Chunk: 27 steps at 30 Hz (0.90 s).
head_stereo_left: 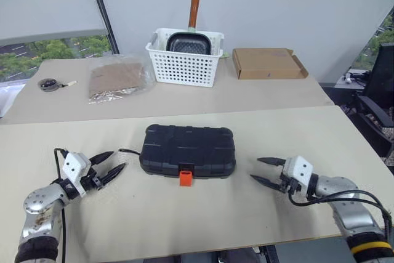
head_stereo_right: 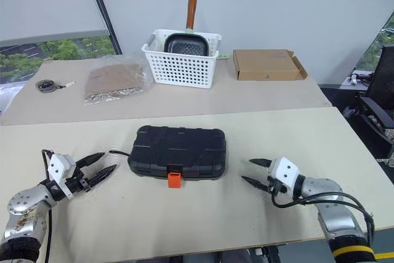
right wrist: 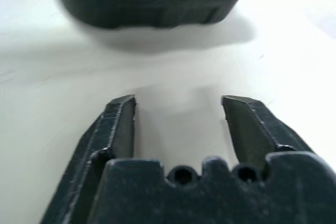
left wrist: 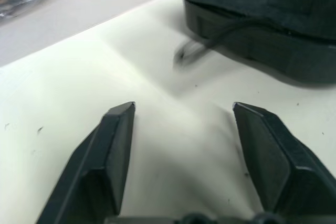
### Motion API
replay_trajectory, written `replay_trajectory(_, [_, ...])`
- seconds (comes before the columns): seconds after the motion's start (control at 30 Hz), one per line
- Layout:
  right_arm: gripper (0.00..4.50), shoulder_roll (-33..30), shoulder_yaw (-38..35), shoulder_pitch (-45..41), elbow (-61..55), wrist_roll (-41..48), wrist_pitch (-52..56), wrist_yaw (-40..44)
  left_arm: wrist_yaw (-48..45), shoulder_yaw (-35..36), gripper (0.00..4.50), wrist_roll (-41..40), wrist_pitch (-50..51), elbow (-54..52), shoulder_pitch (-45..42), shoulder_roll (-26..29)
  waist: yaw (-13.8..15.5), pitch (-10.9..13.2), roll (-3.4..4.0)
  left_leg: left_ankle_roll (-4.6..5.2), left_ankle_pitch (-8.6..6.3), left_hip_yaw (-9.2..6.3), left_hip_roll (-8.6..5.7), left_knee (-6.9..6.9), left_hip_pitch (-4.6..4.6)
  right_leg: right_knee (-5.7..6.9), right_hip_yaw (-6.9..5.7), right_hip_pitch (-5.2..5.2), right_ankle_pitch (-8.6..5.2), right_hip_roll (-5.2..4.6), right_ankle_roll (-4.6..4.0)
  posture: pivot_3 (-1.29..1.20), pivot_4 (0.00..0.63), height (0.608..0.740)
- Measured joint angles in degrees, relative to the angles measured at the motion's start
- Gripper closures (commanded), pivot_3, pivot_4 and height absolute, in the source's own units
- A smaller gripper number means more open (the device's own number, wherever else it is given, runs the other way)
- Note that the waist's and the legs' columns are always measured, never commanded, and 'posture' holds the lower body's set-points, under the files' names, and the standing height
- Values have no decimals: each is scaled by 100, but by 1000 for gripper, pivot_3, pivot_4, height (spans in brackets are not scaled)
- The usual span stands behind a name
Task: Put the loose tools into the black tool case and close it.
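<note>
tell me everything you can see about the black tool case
The black tool case is a moulded-plastic clamshell with rounded corners and a ribbed lid, looking matte and hard. It is shut and lies flat on the near table, with its orange latch on the front edge facing the robot. A thin black cord trails from its left end onto the tabletop. The left claw and right claw flank it, both open and apart from it.

Left gripper (head_stereo_left: 111, 167): two black tapered fingers (left wrist: 107, 153), faceted, on a white block housing with small dark screw holes. Forearm silver metal with rust-coloured specks, black band at the lower end, black cable looped alongside. Right gripper (head_stereo_left: 263, 170): same black fingers and white block; silver forearm, black cables, yellow-and-black band near the elbow.
</note>
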Motion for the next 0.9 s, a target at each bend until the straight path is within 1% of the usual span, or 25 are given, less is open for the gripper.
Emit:
replay_trajectory(0.1, [1478, -162, 168, 218, -1089, 696, 1199, 212, 290, 186, 1295, -82, 326, 225, -280, -28, 41, 1, -1, 2, 4, -6, 6, 0, -3, 9, -5, -6, 14, 5, 23, 0, 150, 700])
replay_trajectory(0.2, [1478, -257, 354, 194, -1971, 1166, 2328, 195, 486, 258, 1295, -267, 607, 236, -826, -152, 82, -1, -12, 1, 6, -14, 3, 4, -13, 5, -11, -4, 15, 4, 24, 0, 150, 700])
replay_trajectory(0.23, [1478, -234, 514, 101, -2263, 1311, 2810, 131, 560, 267, 1295, -296, 718, 206, -1144, -189, 103, -2, -17, 1, 6, -16, 2, 7, -17, 2, -13, -4, 15, 5, 24, 0, 150, 700])
replay_trajectory(0.33, [1478, 47, 832, -254, -2312, 1302, 3412, -85, 636, 252, 1295, -426, 950, 43, -1741, -289, 129, -2, -38, 8, 9, -17, -3, 18, -30, -9, -14, -3, 24, 6, 23, 0, 150, 700])
replay_trajectory(0.4, [1478, 372, 1041, -533, -2221, 1228, 3707, -344, 700, 176, 1295, -591, 1242, -326, -2254, -427, 120, -3, -39, 21, 2, -11, -10, 26, -37, -18, -9, -1, 28, 2, 25, 0, 150, 700])
replay_trajectory(0.47, [1478, 741, 1072, -771, -1928, 1045, 3747, -628, 675, 57, 1295, -649, 1384, -605, -2474, -553, 70, -4, -41, 27, -4, -2, -13, 26, -30, -22, -5, 9, 29, 2, 25, 0, 150, 700])
replay_trajectory(0.57, [1478, 1258, 1045, -1198, -1373, 783, 3716, -1158, 584, -281, 1295, -673, 1582, -965, -2535, -855, 17, -4, -41, 25, -4, 6, -15, 24, -27, -21, 0, 9, 30, 5, 26, 0, 150, 700])
replay_trajectory(0.7, [1478, 1931, 881, -1969, -186, 170, 3152, -2078, 434, -911, 1295, -529, 1733, -1251, -2536, -1243, 8, 0, -39, 3, 11, 2, -14, 24, -28, -10, -3, 4, 31, 15, 25, 0, 150, 700])
replay_trajectory(0.8, [1478, 2092, 671, -2296, 412, -136, 2686, -2468, 408, -1097, 1295, -397, 1734, -1208, -2588, -1310, 6, 0, -39, -4, 15, -2, -7, 18, -26, -8, -6, 3, 29, 25, 23, 0, 150, 700])
replay_trajectory(0.9, [1478, 2217, 417, -2522, 1002, -340, 2195, -2819, 491, -1392, 1295, 64, 1610, -925, -2845, -1381, 4, 0, -38, -5, 17, -2, -9, 14, -26, -8, -5, 3, 29, 26, 23, 0, 150, 700])
